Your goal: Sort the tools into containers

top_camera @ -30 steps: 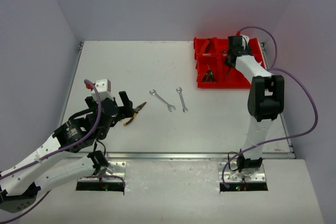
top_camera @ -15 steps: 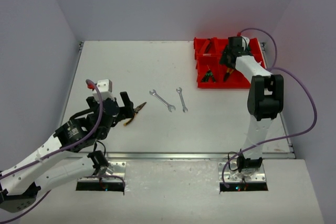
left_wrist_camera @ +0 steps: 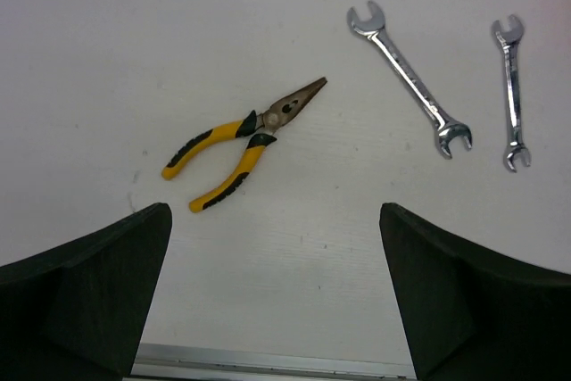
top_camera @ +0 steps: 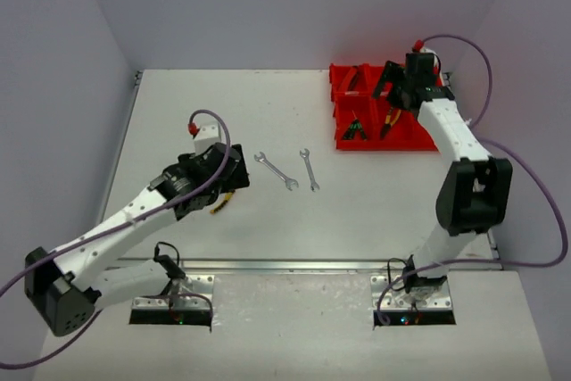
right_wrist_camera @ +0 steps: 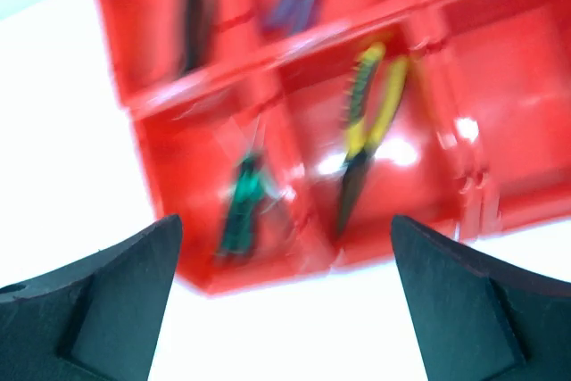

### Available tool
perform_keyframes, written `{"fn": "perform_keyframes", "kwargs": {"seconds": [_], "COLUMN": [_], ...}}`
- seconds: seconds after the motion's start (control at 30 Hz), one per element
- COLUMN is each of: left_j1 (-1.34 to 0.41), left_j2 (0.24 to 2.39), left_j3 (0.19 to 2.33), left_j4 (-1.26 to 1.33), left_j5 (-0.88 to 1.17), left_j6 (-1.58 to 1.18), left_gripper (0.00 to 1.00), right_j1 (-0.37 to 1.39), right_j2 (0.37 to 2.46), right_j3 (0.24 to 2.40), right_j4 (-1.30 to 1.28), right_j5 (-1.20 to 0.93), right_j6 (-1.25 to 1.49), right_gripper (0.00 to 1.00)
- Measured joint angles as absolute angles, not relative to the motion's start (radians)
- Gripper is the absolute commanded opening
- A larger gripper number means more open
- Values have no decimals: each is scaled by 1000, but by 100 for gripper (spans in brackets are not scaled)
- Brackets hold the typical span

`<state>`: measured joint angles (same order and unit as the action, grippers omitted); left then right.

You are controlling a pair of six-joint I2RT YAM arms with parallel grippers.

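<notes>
Yellow-handled pliers (left_wrist_camera: 241, 140) lie on the white table, jaws pointing up and right. My left gripper (left_wrist_camera: 275, 296) hangs open just short of them, nothing between its fingers; from above, that gripper (top_camera: 230, 176) covers most of the pliers (top_camera: 219, 206). Two silver wrenches (left_wrist_camera: 409, 91) (left_wrist_camera: 512, 91) lie to the right. The red containers (top_camera: 375, 144) stand at the back right. My right gripper (right_wrist_camera: 285, 305) is open above them, holding nothing. Another pair of yellow pliers (right_wrist_camera: 370, 122) lies in a front compartment, and a green screwdriver (right_wrist_camera: 239, 207) in the one to its left.
Dark tools lie blurred in the back compartments (right_wrist_camera: 196, 15). The rightmost compartment (right_wrist_camera: 517, 86) shows only bare red floor. A metal strip (left_wrist_camera: 268, 363) marks the table's near edge, just behind my left fingers. Purple cables loop from both arms.
My right gripper opened, left the yellow pliers in the front compartment and lifted away. My left arm swung right, over the pliers on the table.
</notes>
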<state>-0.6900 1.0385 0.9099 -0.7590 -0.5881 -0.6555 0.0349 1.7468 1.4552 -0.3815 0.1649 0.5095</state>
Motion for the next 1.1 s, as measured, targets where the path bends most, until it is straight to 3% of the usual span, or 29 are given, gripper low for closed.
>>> {"fn": "perform_keyframes", "kwargs": {"seconds": [0.13,0.23,0.43,0.83,0.97,1.1], "left_j1": [-492,-444,-443,-443,-444,-444], "left_j2": [1240,1385,1555,1538,1529,1517], "left_j3": [946,1078,1194,1078,1032,1029], "left_j4": [-723,-764,-786,-808,-819,-875], "left_j5": [-429,-380,-326,-190,-199,-300], "left_j6": [-585,-516,-422,-357,-452,-747], "left_gripper": [100,100,99,93,97,100], "right_j1": [64,173,309,290,285,279], "right_j2": [1500,1346,1296,1149,1116,1096], "right_j3": [1268,1057,807,781,761,748], "right_j4": [-299,-252,-227,-237,-237,-237], "right_j5": [-52,-194,-393,-383,-360,-341], "right_j6": [515,515,519,448,441,437], "right_gripper": [99,99,99,99,99,99]}}
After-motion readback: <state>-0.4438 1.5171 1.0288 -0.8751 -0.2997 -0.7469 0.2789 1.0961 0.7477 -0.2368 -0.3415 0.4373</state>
